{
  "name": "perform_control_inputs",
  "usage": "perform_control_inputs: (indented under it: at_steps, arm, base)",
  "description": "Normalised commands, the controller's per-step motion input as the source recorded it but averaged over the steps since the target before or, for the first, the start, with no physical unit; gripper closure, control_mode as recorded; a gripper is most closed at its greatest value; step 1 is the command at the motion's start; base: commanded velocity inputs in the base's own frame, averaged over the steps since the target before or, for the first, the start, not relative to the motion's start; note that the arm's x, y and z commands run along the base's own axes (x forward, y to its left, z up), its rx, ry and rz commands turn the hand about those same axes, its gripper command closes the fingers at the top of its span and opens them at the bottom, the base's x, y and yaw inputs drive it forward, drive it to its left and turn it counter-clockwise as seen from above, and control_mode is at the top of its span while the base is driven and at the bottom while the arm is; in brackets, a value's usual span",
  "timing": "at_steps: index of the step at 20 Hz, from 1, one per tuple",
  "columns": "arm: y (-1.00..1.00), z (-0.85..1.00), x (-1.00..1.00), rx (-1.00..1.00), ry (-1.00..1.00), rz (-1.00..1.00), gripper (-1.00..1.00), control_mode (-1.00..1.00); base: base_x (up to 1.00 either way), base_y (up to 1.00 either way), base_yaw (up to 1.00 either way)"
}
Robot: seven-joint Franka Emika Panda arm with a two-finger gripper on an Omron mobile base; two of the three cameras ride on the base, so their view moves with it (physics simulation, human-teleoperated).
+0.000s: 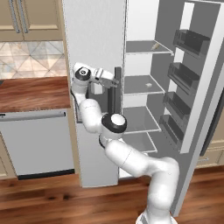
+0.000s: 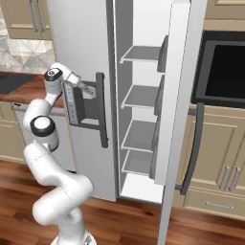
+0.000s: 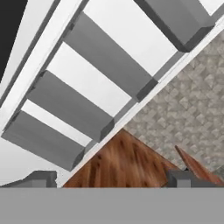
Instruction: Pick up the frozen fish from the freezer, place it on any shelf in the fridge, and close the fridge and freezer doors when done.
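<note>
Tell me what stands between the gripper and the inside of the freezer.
The freezer door, the one with the grey dispenser panel, stands across the freezer's front, shut or nearly so. The gripper is at its dark bar handle, jaws open. The fridge door is swung wide, so its shelves lie open.

The Franka Panda arm (image 1: 131,162) is built of rounded glossy white links joined by dark, black-ringed joints with white caps, ending behind its small grey two-finger gripper (image 1: 114,82).

no readable text, no labels, no brand marks, no numbers, no signs on any surface
</note>
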Motion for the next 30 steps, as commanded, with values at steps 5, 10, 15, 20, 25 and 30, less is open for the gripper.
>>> perform_control_inputs:
  at_steps: [5,10,15,20,25,30]
  arm:
    - [0.02,0.00,-1.00,0.00,-0.19,0.15,-1.00,-1.00]
    - [0.00,0.05,-1.00,0.00,-0.28,0.22,-1.00,-1.00]
    - [-0.21,-0.22,-1.00,0.00,-0.13,0.30,-1.00,-1.00]
    - [-0.37,-0.49,-1.00,0.00,-0.06,0.28,-1.00,-1.00]
    - [-0.31,-0.29,-1.00,0.00,-0.05,0.26,-1.00,-1.00]
    - [-0.42,-0.01,-1.00,0.00,-0.07,0.31,-1.00,-1.00]
  base:
    - [0.00,0.00,0.00]
    - [0.00,0.00,0.00]
    - [0.00,0.00,0.00]
    - [0.00,0.00,0.00]
    - [0.00,0.00,0.00]
    - [0.00,0.00,0.00]
